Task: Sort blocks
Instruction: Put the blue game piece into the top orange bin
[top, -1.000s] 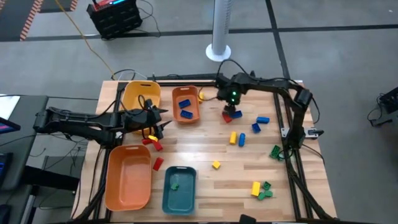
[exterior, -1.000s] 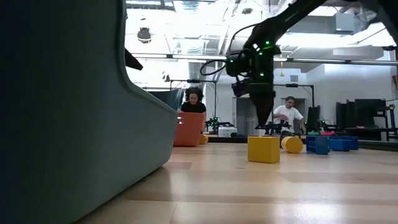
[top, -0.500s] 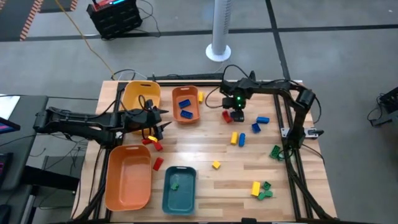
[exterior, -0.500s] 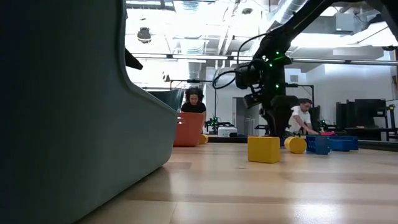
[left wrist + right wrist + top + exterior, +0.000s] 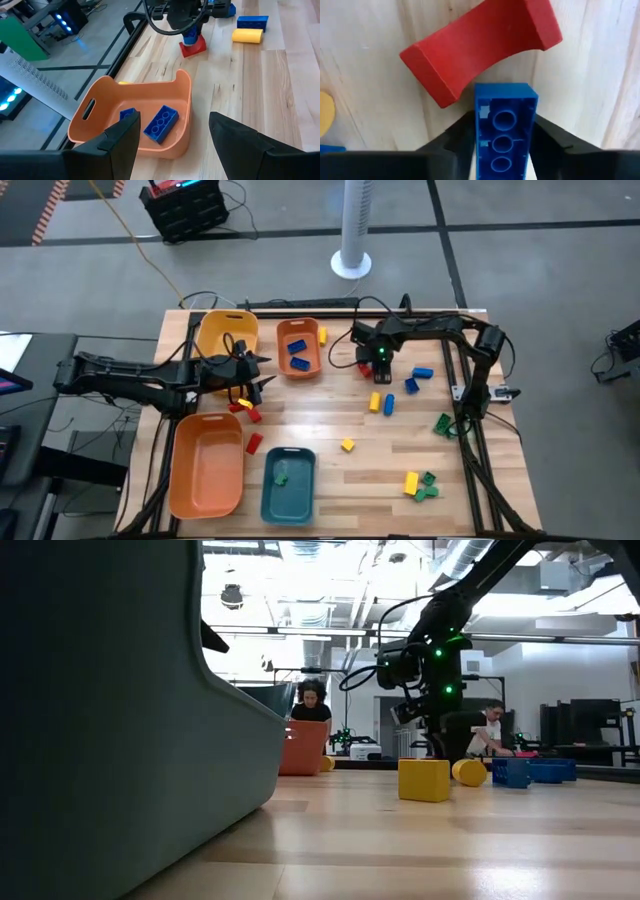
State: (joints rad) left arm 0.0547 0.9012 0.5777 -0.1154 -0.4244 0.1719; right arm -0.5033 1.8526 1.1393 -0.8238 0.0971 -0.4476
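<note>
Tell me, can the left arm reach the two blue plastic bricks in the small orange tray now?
Probably yes. The left gripper is open and empty, and the small orange tray lies just ahead, with both blue plastic bricks uncovered inside.

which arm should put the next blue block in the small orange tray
Right: its gripper already grips a blue block beside the small orange tray. The left gripper is open and empty.

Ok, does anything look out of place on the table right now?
One thing: a yellow block lies against the small orange tray, outside it. The right pincer grips a blue brick just above a red block; the other bricks simply await sorting.
</note>
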